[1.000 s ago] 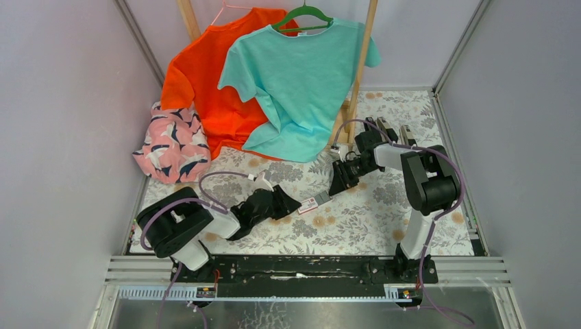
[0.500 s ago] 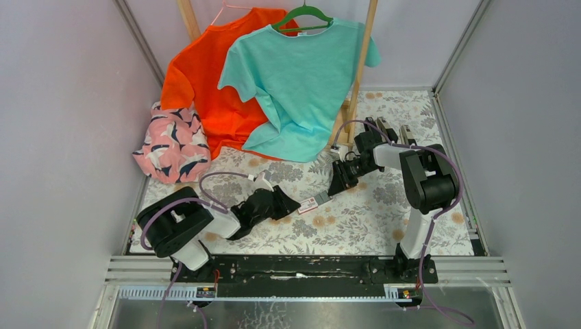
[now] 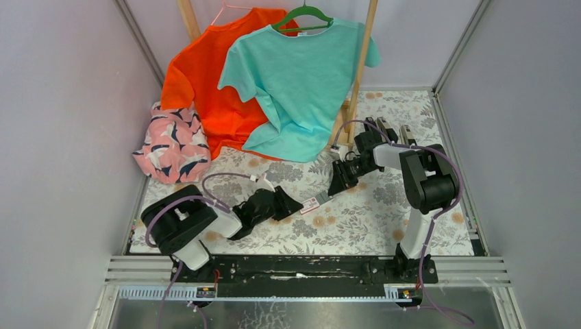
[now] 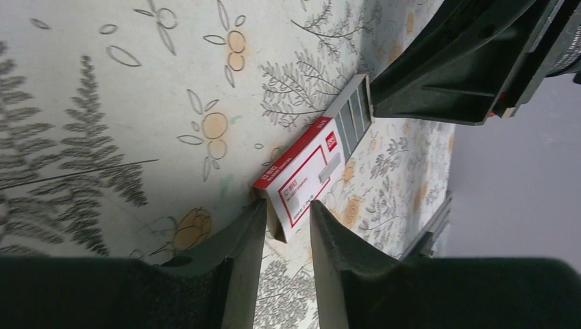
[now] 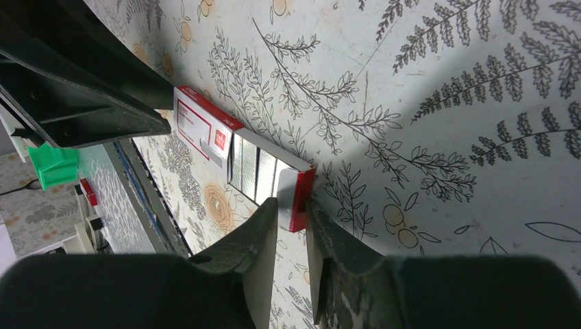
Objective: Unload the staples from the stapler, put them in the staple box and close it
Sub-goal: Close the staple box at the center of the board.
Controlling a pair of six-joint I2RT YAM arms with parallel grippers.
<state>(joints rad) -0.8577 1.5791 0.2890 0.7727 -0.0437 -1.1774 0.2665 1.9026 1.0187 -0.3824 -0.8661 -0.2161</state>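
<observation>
A small white-and-red box (image 3: 310, 204) lies on the floral table between both arms. Its inner tray is pulled partway out towards the right, and silvery staples (image 4: 353, 113) lie in it side by side. My left gripper (image 4: 288, 212) is shut on the sleeve's near end (image 4: 308, 175). From the other side, my right gripper (image 5: 293, 205) is shut on the tray's red end flap (image 5: 301, 199), just beyond the staples (image 5: 257, 171). In the top view the left gripper (image 3: 299, 204) and right gripper (image 3: 334, 192) face each other across the box. No stapler shows in any view.
An orange T-shirt (image 3: 205, 89) and a teal T-shirt (image 3: 301, 82) hang on a wooden rack (image 3: 360, 62) at the back. A pink patterned bag (image 3: 171, 144) sits at the back left. Grey walls close in both sides, and a metal rail (image 3: 308, 271) runs along the near edge.
The left arm has shifted slightly and its jaws have narrowed a little on the box. The box and the right arm stay almost where they were.
</observation>
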